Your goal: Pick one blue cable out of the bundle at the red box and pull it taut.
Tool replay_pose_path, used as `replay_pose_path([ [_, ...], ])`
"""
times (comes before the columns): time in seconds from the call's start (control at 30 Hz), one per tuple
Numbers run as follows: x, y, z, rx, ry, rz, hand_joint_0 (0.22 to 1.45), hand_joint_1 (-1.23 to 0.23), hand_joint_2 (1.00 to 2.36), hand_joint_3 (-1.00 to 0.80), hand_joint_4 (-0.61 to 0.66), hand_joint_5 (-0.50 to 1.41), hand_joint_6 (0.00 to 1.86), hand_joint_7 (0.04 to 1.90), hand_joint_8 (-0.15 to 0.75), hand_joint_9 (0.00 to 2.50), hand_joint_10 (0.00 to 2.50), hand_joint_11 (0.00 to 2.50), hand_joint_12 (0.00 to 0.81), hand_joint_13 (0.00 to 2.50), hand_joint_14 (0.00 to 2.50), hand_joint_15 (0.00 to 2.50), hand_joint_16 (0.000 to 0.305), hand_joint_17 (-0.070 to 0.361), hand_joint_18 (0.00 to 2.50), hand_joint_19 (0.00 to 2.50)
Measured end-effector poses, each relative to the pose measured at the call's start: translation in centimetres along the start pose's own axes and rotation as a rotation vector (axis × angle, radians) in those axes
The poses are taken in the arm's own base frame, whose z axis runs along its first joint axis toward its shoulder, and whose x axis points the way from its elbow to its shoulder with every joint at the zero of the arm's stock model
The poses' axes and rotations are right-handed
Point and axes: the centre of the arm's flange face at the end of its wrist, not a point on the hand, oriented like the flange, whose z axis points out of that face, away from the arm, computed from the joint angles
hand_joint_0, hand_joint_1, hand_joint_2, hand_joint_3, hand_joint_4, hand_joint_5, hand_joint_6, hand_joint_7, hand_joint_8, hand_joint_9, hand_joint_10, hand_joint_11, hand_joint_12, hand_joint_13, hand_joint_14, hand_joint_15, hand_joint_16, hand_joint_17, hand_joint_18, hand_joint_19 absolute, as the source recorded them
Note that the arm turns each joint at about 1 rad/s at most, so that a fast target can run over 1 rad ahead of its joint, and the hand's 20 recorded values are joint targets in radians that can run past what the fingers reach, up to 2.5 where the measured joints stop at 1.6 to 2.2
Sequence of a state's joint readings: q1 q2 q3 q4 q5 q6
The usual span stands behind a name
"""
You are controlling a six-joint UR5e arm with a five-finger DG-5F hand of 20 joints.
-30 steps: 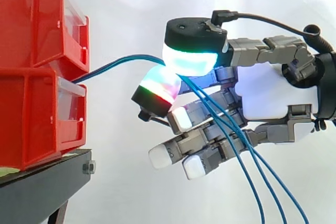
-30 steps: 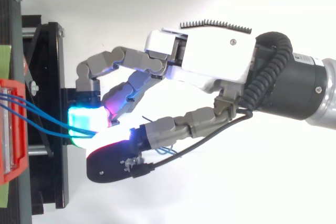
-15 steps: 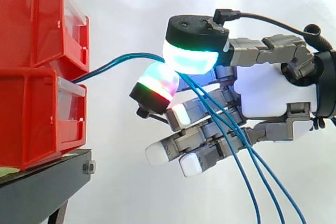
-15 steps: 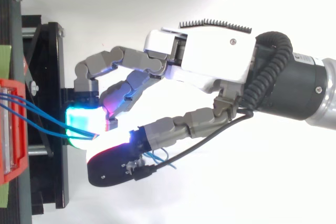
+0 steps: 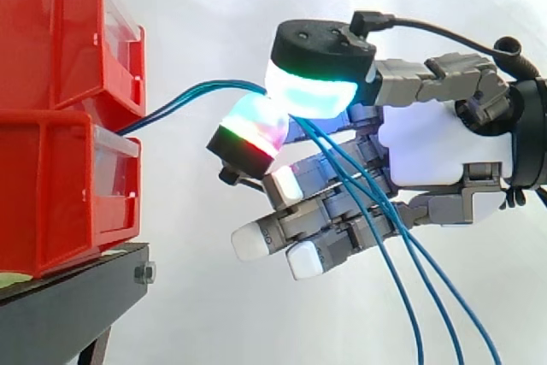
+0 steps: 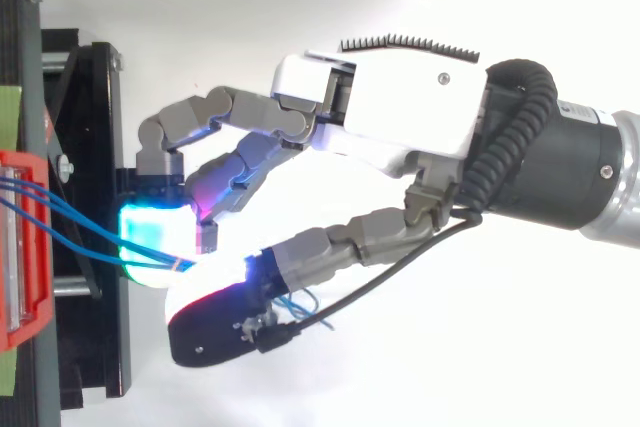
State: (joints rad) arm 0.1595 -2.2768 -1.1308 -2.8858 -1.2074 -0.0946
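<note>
At the front edge of the stacked red boxes (image 5: pixel 60 194) on the black stand (image 5: pixel 68 297), the blue cables (image 5: pixel 150 115) come out and rise rightward into the robot hand (image 5: pixel 436 147). Two glowing pads (image 5: pixel 312 96) are clamped on them; beyond the pinch the cables hang down. The robot hand reaches in level from the right, its other fingers half bent toward the boxes, apart from them.

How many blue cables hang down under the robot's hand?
3 cables leave the red box together; below the hand hang the left cable, middle cable, right cable. More may hide.
</note>
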Motion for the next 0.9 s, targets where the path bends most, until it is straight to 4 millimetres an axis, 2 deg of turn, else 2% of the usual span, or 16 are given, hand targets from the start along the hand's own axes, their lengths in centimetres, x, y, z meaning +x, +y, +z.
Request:
replay_pose_path([
  [0.53, 0.00, -0.08, -0.02, 0.002, 0.000, 0.000, 0.55, -0.86, 1.00, -0.48, 0.23, -0.20, 0.82, 1.20, 0.387, 0.81, 0.02, 0.93, 0.484, 0.71, 0.01, 0.33, 0.065, 0.146, 0.78, 0.44],
  [0.9, -0.15, -0.04, 0.00, 0.002, -0.002, 0.006, 0.55, -0.81, 1.00, -0.45, 0.24, -0.17, 0.82, 1.22, 0.406, 0.89, 0.02, 0.94, 0.487, 0.76, 0.01, 0.34, 0.065, 0.146, 0.82, 0.46],
])
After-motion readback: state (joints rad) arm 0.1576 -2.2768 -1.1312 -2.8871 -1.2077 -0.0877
